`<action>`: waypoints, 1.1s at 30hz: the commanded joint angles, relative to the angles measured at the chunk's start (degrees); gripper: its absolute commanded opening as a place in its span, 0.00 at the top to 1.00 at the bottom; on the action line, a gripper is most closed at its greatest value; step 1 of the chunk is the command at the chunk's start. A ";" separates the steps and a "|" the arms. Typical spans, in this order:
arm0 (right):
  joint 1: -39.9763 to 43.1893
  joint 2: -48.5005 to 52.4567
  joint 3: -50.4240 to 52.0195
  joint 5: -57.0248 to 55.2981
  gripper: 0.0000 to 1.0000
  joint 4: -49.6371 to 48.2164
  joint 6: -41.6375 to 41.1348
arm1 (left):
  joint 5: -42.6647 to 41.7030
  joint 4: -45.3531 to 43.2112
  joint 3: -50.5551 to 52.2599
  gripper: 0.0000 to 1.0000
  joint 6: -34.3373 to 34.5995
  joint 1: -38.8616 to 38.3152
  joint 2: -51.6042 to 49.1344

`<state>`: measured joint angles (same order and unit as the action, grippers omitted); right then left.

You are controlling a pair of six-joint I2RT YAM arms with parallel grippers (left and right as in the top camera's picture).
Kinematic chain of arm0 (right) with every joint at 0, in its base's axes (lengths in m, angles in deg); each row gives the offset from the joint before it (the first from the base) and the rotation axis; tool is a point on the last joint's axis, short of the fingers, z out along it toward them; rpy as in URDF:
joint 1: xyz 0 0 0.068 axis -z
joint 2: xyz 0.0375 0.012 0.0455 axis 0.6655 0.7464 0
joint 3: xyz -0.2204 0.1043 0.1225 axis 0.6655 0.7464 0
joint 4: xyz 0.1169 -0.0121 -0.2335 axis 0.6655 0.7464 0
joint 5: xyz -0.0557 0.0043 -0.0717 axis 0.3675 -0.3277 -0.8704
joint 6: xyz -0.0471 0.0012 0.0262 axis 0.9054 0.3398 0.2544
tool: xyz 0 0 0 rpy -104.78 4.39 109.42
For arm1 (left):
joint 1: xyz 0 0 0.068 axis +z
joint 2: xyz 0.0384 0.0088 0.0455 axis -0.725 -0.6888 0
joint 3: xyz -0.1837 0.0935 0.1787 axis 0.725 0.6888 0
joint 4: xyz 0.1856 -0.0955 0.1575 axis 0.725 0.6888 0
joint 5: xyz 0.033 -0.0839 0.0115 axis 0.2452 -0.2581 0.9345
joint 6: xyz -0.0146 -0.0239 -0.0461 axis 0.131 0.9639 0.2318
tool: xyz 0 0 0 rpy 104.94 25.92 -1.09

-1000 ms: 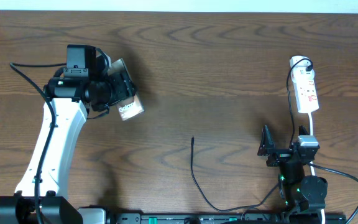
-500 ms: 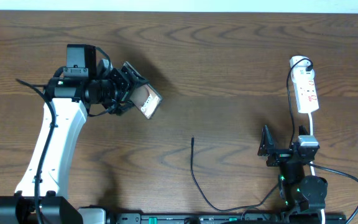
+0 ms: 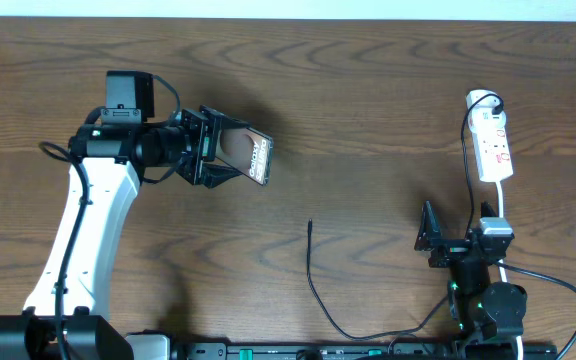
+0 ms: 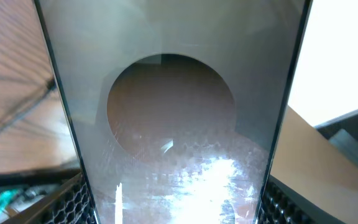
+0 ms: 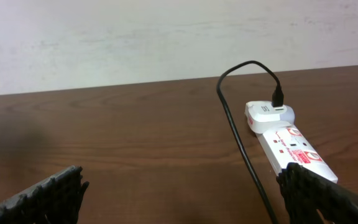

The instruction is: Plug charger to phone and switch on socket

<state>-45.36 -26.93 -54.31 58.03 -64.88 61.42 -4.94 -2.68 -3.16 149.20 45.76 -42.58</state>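
Note:
My left gripper (image 3: 230,158) is shut on the phone (image 3: 247,152), holding it lifted and tilted above the table left of centre. In the left wrist view the glossy phone (image 4: 173,118) fills the frame between my fingers (image 4: 73,202). The charger cable (image 3: 313,285) lies on the table at centre front, its slim plug tip (image 3: 310,224) pointing away. The white socket strip (image 3: 494,142) lies at the far right with a round adapter (image 3: 482,100) at its far end; it also shows in the right wrist view (image 5: 294,146). My right gripper (image 3: 455,243) is open and empty, just in front of the strip.
A black cable (image 5: 238,127) runs from the adapter (image 5: 269,115) along the table towards my right gripper. A white cord (image 3: 502,205) leaves the strip's near end. Robot bases and wiring (image 3: 348,350) line the front edge.
My left gripper has carried the phone to the right and turned it, so its lettered end now points right. The right arm, charger and socket have not moved.

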 commanded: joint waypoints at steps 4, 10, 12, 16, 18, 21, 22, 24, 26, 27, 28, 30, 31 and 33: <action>-0.44 -0.22 0.07 0.37 0.01 0.24 -0.83 | -10.16 -0.35 -0.17 0.93 2.99 2.93 1.99; -0.44 -0.22 0.07 0.37 0.01 0.24 -0.83 | -13.77 -0.33 -0.17 0.93 3.37 4.37 1.99; -0.44 -0.22 0.07 0.37 0.01 0.24 -0.83 | -15.10 -0.35 -0.17 0.92 4.28 4.42 1.99; -0.44 -0.22 0.07 0.37 0.01 0.24 -0.83 | -16.59 -0.35 -0.17 0.93 4.94 4.42 1.99; -0.44 -0.22 0.07 0.37 0.01 0.24 -0.83 | -17.31 -0.33 -0.17 0.93 5.18 4.39 1.99; -0.44 -0.22 0.07 0.37 0.01 0.24 -0.83 | -17.33 -0.33 -0.17 0.93 5.62 4.42 1.99; -0.44 -0.22 0.07 0.37 0.01 0.24 -0.83 | -17.31 -0.33 -0.15 0.93 6.01 4.39 1.99; -0.44 -0.22 0.07 0.37 0.01 0.24 -0.83 | -17.31 -0.33 -0.15 0.93 6.91 4.42 1.99; -0.44 -0.22 0.07 0.37 0.01 0.24 -0.83 | -17.31 -0.35 -0.15 0.93 7.96 4.42 1.99; -0.44 -0.22 0.07 0.37 0.01 0.24 -0.83 | -17.31 -0.35 -0.15 0.93 8.22 4.42 1.99; -0.44 -0.22 0.07 0.37 0.01 0.24 -0.83 | -17.31 -0.35 -0.17 0.92 8.39 4.42 1.99; -0.44 -0.22 0.07 0.37 0.01 0.24 -0.83 | -17.31 -0.35 -0.17 0.93 8.37 4.42 1.99; -0.44 -0.22 0.07 0.37 0.01 0.24 -0.83 | -17.31 -0.35 -0.15 0.93 8.35 4.42 1.99; -0.44 -0.22 0.07 0.37 0.01 0.24 -0.83 | -17.31 -0.35 -0.17 0.92 8.37 4.42 1.99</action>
<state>-45.34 -26.93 -54.31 58.05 -64.88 61.42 -19.34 -2.71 -3.16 156.72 49.91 -42.58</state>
